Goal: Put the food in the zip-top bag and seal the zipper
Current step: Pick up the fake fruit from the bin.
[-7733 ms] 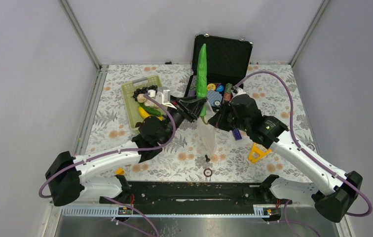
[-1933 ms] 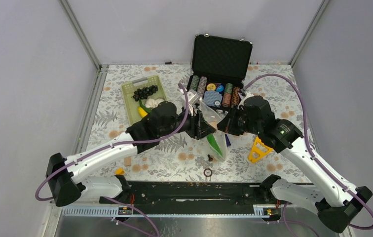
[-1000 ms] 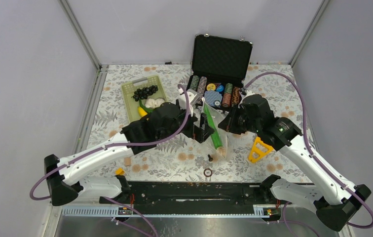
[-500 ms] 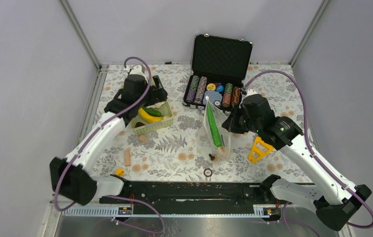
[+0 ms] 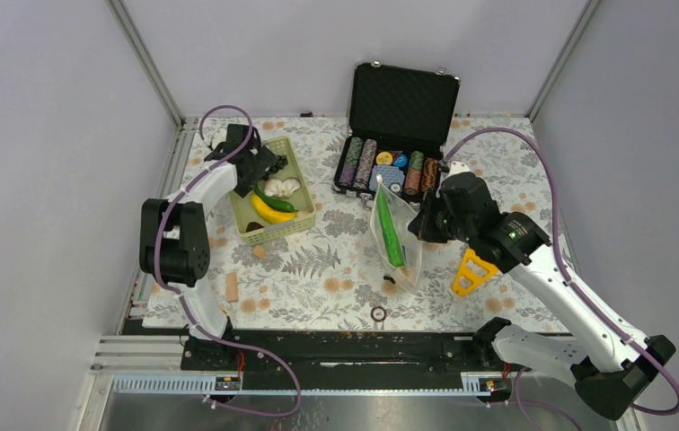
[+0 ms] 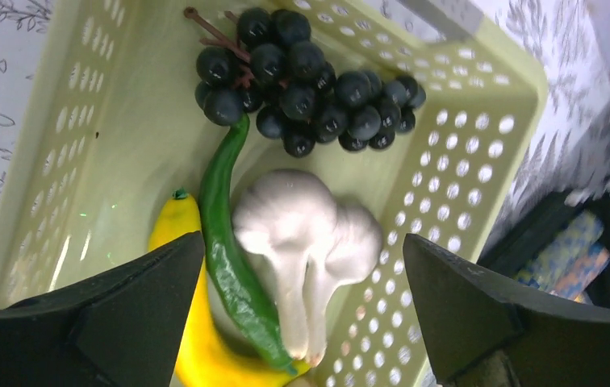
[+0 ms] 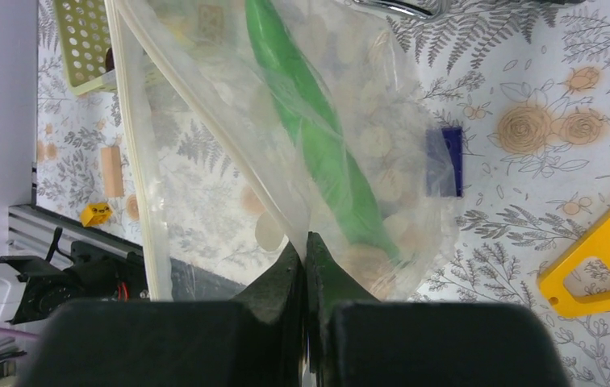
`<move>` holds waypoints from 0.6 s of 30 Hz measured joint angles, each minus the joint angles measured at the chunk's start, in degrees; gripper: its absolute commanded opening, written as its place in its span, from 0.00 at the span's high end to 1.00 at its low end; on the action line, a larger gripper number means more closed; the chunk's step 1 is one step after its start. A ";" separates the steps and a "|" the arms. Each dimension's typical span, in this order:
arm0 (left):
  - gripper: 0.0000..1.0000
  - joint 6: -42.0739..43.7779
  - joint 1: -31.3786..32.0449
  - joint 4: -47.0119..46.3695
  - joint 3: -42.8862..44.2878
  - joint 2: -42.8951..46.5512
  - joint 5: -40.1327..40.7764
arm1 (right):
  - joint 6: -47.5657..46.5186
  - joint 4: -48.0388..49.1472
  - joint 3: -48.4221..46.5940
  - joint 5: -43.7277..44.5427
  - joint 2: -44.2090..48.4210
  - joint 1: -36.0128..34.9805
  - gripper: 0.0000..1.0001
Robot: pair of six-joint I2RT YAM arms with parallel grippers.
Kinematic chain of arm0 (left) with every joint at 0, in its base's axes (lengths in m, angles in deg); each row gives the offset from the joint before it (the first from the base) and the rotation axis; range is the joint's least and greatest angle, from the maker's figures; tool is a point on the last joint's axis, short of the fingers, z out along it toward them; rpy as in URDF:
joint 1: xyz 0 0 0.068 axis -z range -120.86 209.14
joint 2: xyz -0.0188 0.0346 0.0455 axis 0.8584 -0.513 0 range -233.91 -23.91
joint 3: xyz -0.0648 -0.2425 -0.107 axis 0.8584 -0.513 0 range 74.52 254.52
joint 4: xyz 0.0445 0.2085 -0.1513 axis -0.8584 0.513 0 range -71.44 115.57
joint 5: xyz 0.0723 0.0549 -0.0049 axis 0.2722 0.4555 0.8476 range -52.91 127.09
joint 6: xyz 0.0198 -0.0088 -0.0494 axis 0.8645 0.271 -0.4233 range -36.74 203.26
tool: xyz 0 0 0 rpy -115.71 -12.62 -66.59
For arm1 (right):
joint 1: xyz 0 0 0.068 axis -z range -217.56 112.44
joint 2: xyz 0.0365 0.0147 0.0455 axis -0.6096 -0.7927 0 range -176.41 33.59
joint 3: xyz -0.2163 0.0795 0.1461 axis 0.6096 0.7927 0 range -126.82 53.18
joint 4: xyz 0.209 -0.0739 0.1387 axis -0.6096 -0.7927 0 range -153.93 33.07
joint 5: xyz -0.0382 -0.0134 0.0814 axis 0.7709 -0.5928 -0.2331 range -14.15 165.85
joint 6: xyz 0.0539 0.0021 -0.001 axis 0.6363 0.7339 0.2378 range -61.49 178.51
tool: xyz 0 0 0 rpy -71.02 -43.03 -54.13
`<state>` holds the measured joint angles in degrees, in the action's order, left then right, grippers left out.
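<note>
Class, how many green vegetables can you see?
2: a cucumber inside the bag, and a pepper in the basket between banana and garlic. Others may be hidden.

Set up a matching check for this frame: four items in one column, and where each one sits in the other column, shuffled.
Items:
1. grapes
2. long green vegetable
3. poker chips
4. yellow triangle

Places:
A. in the black case
B. inside the clear bag
C. in the green basket
D. flat on the table

Pairs: 1-C, 2-B, 3-A, 4-D
</note>
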<state>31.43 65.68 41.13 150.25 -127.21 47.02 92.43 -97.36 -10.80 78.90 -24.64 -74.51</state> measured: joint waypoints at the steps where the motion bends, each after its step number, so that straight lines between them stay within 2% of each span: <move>1: 0.10 -1.01 0.00 -0.02 0.13 -0.26 0.52 | -0.28 -0.02 0.04 0.33 0.00 0.04 1.00; 8: 0.14 -15.50 0.00 -1.31 0.66 -3.06 10.10 | -1.33 -0.04 0.59 1.01 0.00 0.87 1.00; 18: 0.23 -22.25 0.00 -2.97 5.88 -8.26 16.04 | -2.34 -0.02 1.05 0.94 0.00 1.92 1.00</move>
<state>9.18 65.68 38.16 156.13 -135.48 63.07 90.09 -97.38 -9.75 79.84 -24.64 -72.59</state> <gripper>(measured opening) 0.776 0.020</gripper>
